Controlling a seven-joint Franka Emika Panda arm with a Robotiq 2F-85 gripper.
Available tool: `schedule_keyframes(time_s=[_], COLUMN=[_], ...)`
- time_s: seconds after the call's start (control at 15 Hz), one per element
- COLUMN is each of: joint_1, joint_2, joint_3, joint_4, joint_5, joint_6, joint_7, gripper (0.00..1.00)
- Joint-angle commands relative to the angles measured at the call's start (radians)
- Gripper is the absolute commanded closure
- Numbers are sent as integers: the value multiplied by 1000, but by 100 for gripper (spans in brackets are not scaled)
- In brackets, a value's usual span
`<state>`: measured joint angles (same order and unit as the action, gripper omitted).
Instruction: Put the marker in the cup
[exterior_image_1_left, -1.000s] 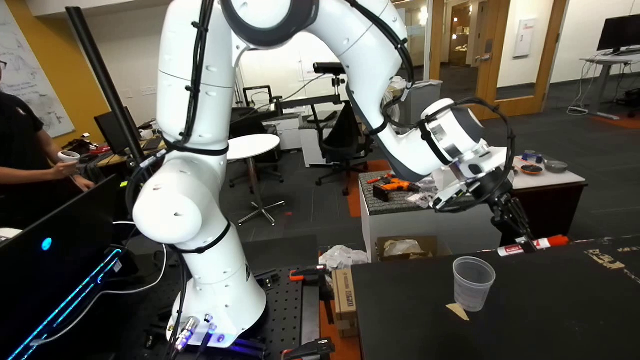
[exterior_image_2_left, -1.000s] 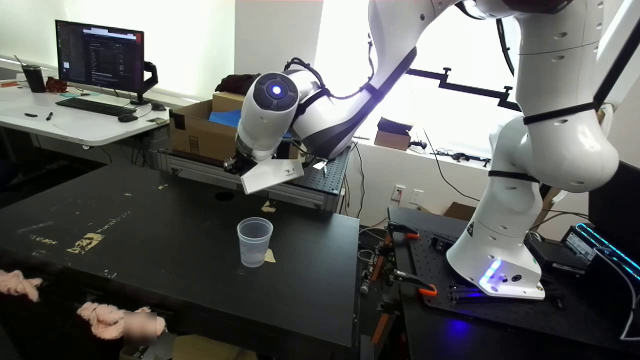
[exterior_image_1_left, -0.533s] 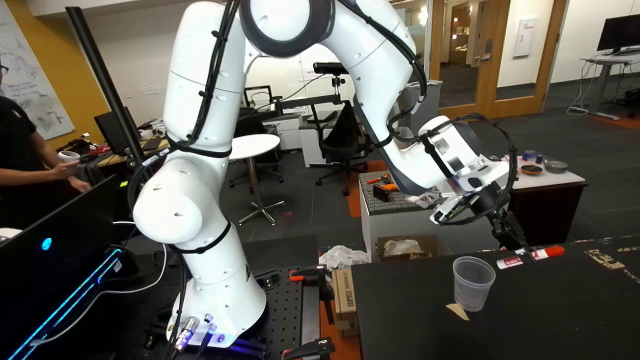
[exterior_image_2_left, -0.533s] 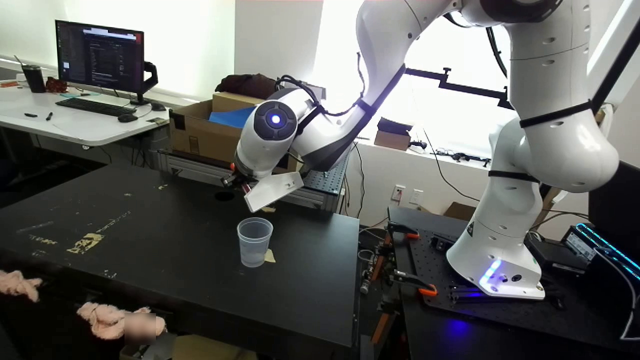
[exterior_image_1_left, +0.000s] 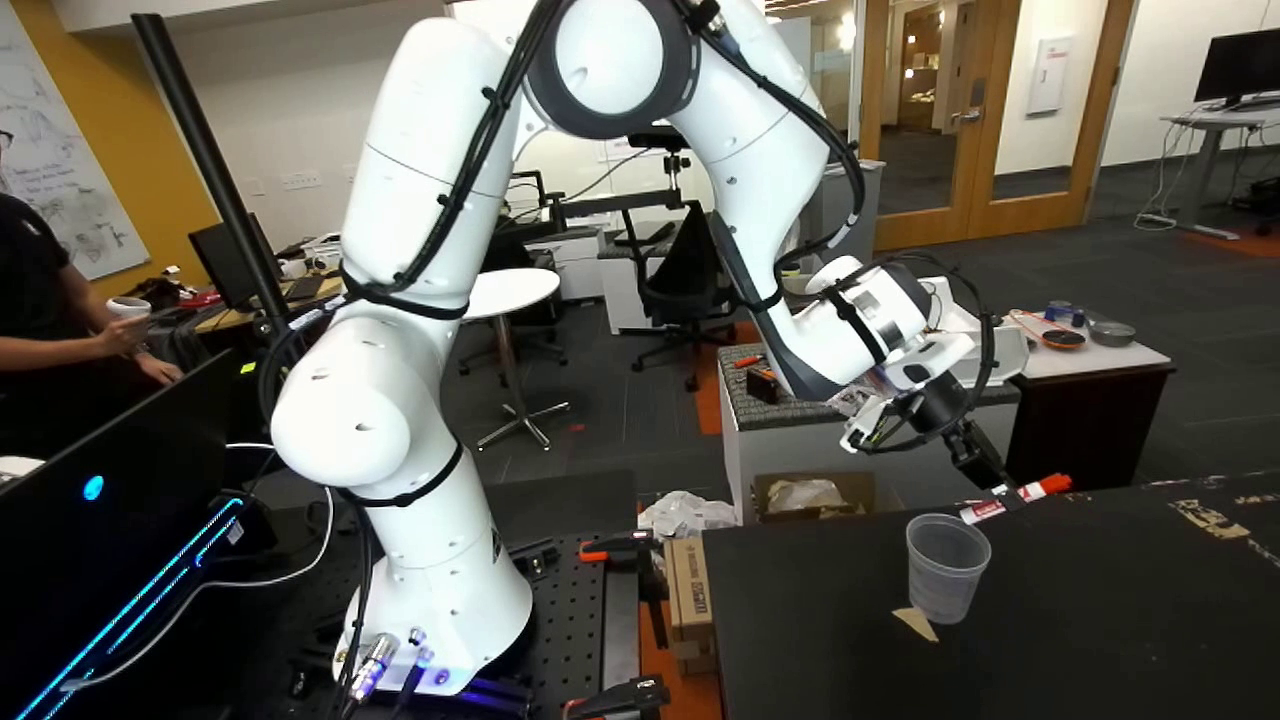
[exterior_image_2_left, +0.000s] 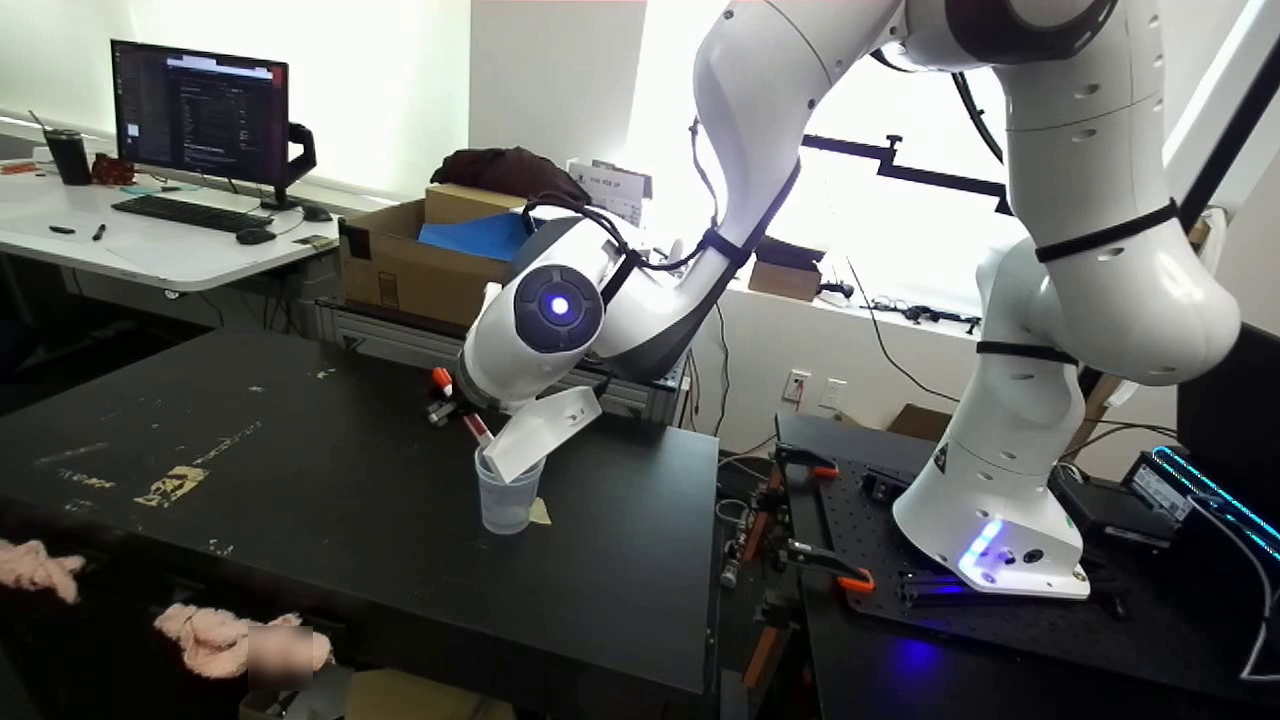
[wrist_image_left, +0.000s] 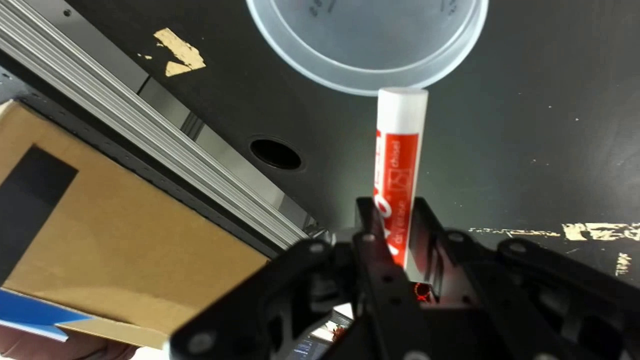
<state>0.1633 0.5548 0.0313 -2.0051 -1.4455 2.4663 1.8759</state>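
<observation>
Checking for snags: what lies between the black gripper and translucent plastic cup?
In the wrist view, the red-and-white cylindrical marker juts from the gripper toward the cup.

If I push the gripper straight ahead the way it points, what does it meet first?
Most likely the black tabletop: in an exterior view the gripper slants down toward it, its line seeming to pass beside the cup. The held marker may touch down before the jaws; depth is unclear.
</observation>
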Motion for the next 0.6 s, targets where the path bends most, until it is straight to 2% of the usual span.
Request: schedule_keyframes(time_s=[0.0,0.27,0.53], joint_1=[2,-31,-62], joint_2=[-2,-26,-48], joint_3=[4,7,9], joint_4=[-1,-36,-72], joint_5=[-86,-128,-123], joint_6=[-17,-16,-13], joint_7=[109,177,196], gripper=[95,95,95])
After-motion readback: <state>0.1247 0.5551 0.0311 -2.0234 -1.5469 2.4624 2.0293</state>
